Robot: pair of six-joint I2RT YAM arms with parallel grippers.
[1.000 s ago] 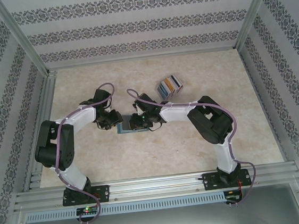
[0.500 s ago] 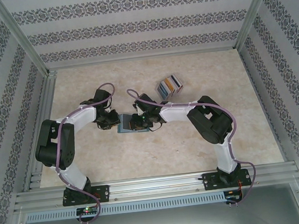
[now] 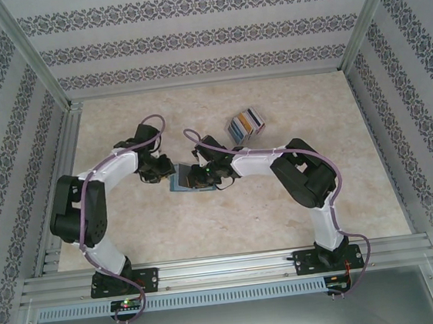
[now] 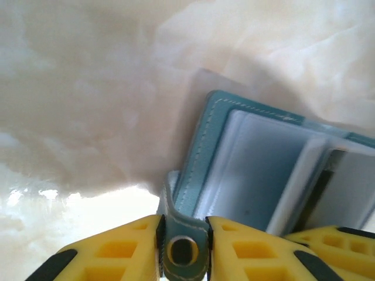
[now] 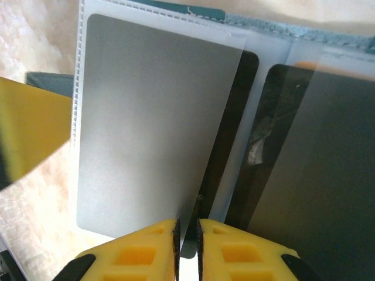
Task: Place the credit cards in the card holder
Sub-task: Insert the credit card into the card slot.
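You are looking down on a tan marbled table boxed in by walls papered with dark floral bands; those bands are ornament, not lettering. Both arms bend in towards the middle of the table. The left arm and right arm meet over the card holder, which lies open on the table between them.

Your left gripper is clenched on the card holder's teal strap, yellow fingers pressed to either side of it. The pale snap stud sits between them, and the grey-blue inside opens out beyond.

Your right gripper is clamped on the thin lower edge of a clear pocket leaf inside the card holder. A grey card fills that pocket and a dark card lies in the next one. Neither face shows readable print. You cannot tell whether the fingers pinch plastic alone or a card edge too.

The credit cards stand in a row in a clear box on the table beyond the right gripper, well apart from the card holder. Their print is too small to read.
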